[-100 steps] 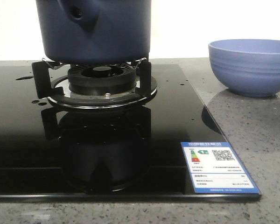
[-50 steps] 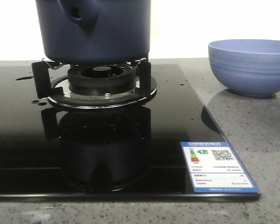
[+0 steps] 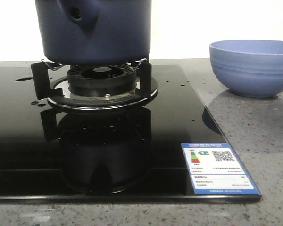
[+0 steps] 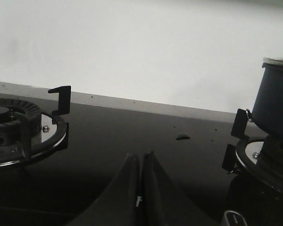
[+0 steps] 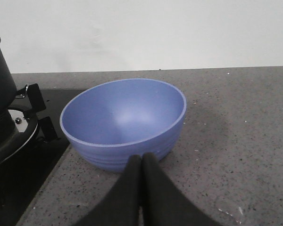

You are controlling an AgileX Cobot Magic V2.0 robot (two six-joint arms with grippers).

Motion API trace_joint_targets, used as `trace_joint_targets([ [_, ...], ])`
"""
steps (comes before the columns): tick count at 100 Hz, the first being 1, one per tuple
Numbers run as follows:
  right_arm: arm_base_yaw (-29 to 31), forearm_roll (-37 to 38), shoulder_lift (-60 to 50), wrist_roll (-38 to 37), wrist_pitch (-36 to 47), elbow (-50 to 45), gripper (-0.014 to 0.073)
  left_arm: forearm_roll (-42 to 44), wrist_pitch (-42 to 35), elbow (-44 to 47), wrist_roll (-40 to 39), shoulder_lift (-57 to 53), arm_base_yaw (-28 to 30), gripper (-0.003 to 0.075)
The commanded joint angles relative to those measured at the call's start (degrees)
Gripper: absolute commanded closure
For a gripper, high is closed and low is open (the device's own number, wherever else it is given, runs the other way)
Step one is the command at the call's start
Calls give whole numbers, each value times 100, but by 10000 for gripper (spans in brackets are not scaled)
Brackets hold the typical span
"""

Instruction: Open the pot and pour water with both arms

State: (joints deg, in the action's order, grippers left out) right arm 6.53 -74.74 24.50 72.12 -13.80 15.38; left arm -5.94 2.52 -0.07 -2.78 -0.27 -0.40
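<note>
pot (image 3: 96, 30) on burner (image 3: 102, 80) up front, bowl (image 5: 124, 122) interior only from right wrist, left gripper (image 4: 141, 162) and right gripper (image 5: 141, 162) both pinched closed, holding nothing, bare countertop (image 5: 226, 141) beside bowl

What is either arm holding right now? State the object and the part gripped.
Nothing is held. The left gripper and the right gripper both have their jaws closed on nothing, apart from the pot and the bowl.

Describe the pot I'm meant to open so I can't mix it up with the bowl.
Start at the glossy black glass cooktop; the large dark navy-blue round pot sits on the burner's black metal supports. Unlike the lighter periwinkle-blue ribbed bowl on the grey speckled counter to its right, it has straight matte sides and a tapered stub handle with a round hole.
</note>
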Motion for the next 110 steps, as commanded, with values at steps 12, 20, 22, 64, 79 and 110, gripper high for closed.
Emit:
trace_joint_targets([
  [12,27,-114,22,71,87,160,645,-41,-222,201,-67,-154,-42,741],
  [20,27,-114,22,71,87,160,645,-41,-222,191,-67,-154,-30,741],
  [22,27,-114,22,71,87,160,645,-41,-222,191,-67,-154,-30,741],
  [64,27,-114,22,71,87,160,645,-41,-222,191,-67,-154,-30,741],
  [79,27,-114,22,71,87,160,645,-41,-222,191,-67,-154,-30,741],
  [110,27,-114,-10,71,220,151,645,-41,-222,191,-67,-154,-30,741],
])
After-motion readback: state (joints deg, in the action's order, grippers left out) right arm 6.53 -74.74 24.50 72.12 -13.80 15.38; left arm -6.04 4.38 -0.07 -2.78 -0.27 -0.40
